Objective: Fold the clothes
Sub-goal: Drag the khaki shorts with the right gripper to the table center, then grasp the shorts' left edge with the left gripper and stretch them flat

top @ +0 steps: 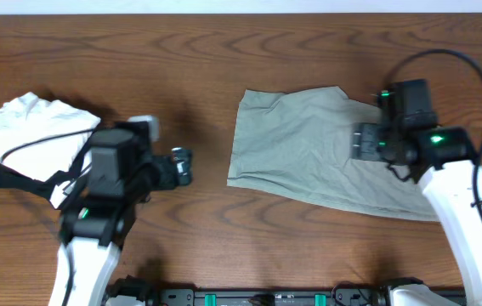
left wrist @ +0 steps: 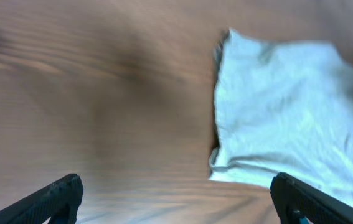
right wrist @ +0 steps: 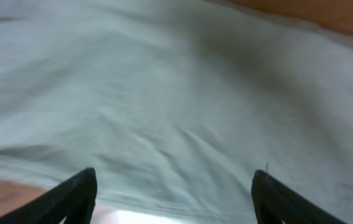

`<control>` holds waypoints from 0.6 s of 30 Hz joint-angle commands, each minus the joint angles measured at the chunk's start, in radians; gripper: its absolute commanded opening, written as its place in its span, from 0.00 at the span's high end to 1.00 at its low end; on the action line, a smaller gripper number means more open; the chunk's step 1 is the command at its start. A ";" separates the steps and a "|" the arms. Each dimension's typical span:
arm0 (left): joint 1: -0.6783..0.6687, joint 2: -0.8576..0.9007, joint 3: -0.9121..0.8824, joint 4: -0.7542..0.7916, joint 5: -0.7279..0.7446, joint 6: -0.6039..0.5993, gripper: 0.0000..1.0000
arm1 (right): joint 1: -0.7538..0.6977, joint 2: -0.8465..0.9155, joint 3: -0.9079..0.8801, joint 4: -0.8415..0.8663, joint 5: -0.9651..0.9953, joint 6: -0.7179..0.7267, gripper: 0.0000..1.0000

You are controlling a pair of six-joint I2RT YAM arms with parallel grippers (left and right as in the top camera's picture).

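The sage-grey garment (top: 309,153) lies flat on the wooden table, right of centre. It also shows in the left wrist view (left wrist: 282,112) and fills the right wrist view (right wrist: 176,93). My left gripper (top: 183,166) is open and empty over bare wood, left of the garment's left edge; its fingers show in the left wrist view (left wrist: 176,199). My right gripper (top: 361,141) is open above the garment's right part, with cloth between its fingers in the right wrist view (right wrist: 173,196), not gripped.
A crumpled white cloth (top: 28,127) lies at the far left of the table (top: 206,68). A black cable runs from the right arm at the top right.
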 commanded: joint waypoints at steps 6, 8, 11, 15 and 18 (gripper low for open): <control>-0.151 0.368 0.019 0.203 0.187 -0.006 0.02 | -0.284 0.027 -0.108 -0.013 -0.028 0.116 0.17; -0.179 0.446 0.019 0.262 0.187 -0.007 0.02 | -0.323 0.027 -0.135 0.002 -0.057 0.108 0.17; -0.220 0.542 0.019 0.344 0.187 -0.007 0.02 | -0.359 0.029 -0.171 0.023 -0.083 0.069 0.17; -0.259 0.639 0.019 0.438 0.186 -0.008 0.02 | -0.367 0.029 -0.206 0.035 -0.082 0.054 0.17; -0.262 0.689 0.019 0.462 0.185 -0.072 0.02 | -0.367 0.029 -0.213 0.034 -0.083 0.054 0.17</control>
